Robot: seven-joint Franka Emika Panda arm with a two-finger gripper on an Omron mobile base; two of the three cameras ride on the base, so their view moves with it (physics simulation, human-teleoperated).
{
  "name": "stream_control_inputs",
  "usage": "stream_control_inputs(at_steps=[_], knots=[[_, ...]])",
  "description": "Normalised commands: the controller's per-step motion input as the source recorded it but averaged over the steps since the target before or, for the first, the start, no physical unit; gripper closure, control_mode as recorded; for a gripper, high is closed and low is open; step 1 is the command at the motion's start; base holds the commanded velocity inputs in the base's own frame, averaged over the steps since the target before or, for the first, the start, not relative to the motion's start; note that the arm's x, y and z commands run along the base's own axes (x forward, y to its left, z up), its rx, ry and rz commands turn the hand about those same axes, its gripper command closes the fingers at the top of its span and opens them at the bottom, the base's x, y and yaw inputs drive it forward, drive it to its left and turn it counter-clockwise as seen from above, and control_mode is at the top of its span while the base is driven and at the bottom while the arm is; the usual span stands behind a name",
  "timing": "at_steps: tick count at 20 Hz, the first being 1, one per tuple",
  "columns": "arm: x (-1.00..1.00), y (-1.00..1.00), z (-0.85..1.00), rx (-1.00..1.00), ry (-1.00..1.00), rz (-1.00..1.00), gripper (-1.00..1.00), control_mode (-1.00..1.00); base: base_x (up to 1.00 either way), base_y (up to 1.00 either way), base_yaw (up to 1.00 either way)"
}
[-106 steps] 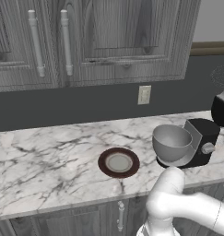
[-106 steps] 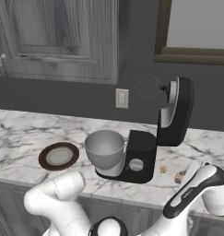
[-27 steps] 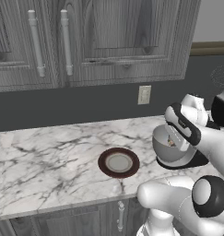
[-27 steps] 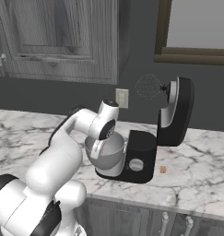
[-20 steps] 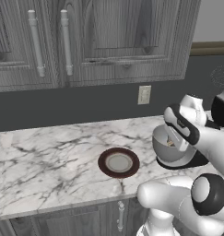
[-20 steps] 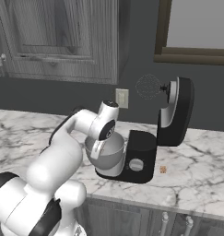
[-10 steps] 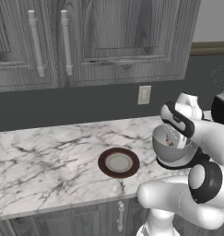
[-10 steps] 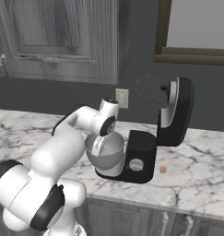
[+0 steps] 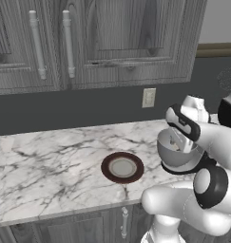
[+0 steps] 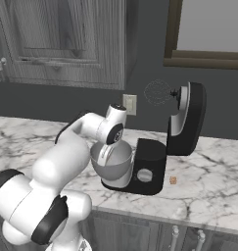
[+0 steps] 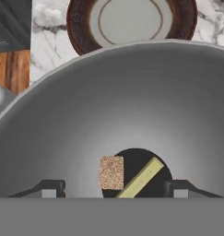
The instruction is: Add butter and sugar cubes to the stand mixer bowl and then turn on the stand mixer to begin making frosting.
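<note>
The two-finger gripper point(image 11: 114, 186) hangs inside the deep round grey metal bowl point(image 11: 132, 106) of the glossy black stand mixer point(image 10: 157, 157), jaws spread wide and holding nothing. Directly between its tips, a tan sugar cube point(image 11: 111, 172) sits beside the pale yellow butter pat point(image 11: 141, 178) at the bowl's bottom. Another sugar cube point(image 10: 173, 180) lies on the marble worktop point(image 10: 208, 184), beyond the mixer's base, near the front edge.
</note>
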Motion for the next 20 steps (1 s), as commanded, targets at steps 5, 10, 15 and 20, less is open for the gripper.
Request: stream_control_inputs(at_steps=[5, 10, 15, 20], knots=[[-0.33, 0.03, 0.23, 0.0, -0.08, -0.01, -1.0, -1.0, 0.0, 0.0, 0.0], [-0.39, 0.14, 0.5, 0.0, -0.08, -0.07, -1.0, -1.0, 0.0, 0.0, 0.0], [-0.59, 0.01, 0.39, 0.0, -0.05, -0.08, -1.0, -1.0, 0.0, 0.0, 0.0], [-0.78, -0.13, 0.26, 0.02, -0.01, -0.1, -1.0, -1.0, 0.0, 0.0, 0.0]])
